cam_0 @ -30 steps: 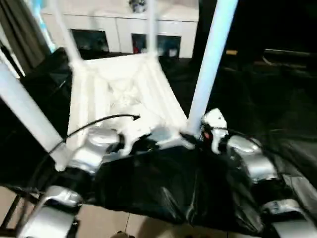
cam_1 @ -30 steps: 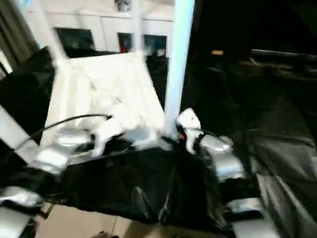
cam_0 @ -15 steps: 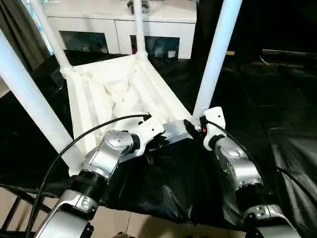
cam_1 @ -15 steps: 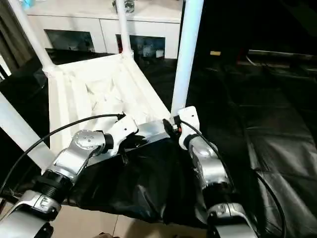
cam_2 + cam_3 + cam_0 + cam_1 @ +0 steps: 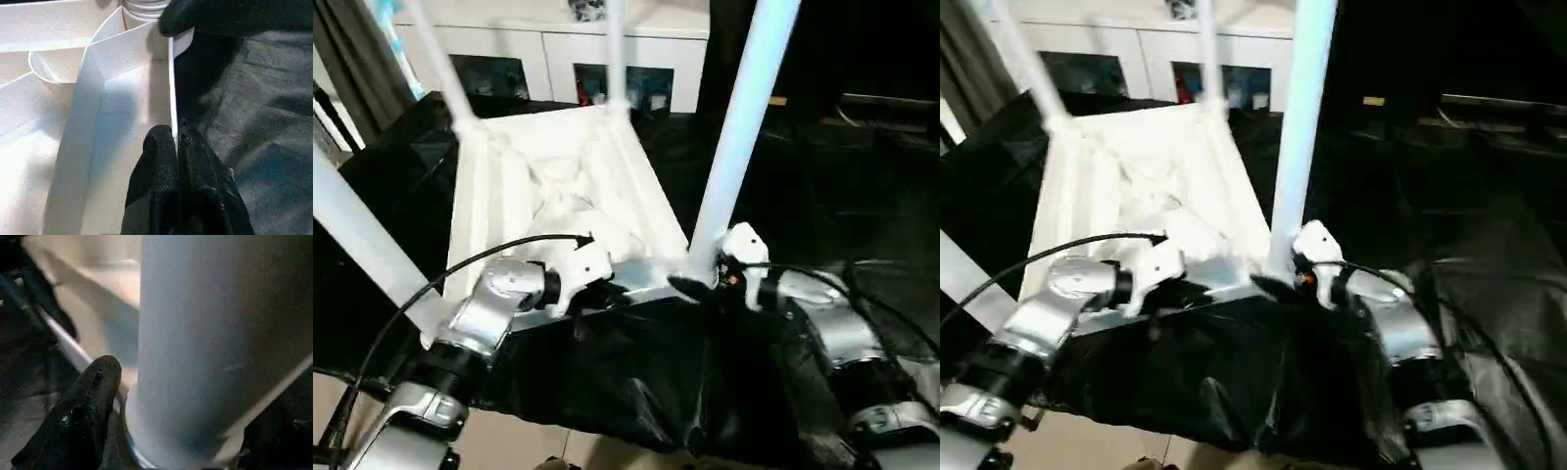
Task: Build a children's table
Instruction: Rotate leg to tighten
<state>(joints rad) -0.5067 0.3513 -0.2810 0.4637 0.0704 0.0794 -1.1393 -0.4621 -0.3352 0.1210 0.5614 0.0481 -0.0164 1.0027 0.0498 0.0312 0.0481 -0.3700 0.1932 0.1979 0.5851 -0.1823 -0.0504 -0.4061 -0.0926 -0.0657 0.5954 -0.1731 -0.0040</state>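
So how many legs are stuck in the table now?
4: near right leg by the right gripper, near left leg, far left leg, far right leg.

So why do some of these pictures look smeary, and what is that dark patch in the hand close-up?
In the two eye views the table legs and cabinet are streaked by motion blur. In the left wrist view the tabletop rim is fairly crisp, with a soft shadow on its inner wall. In the right wrist view the near leg is out of focus, too close to the lens.
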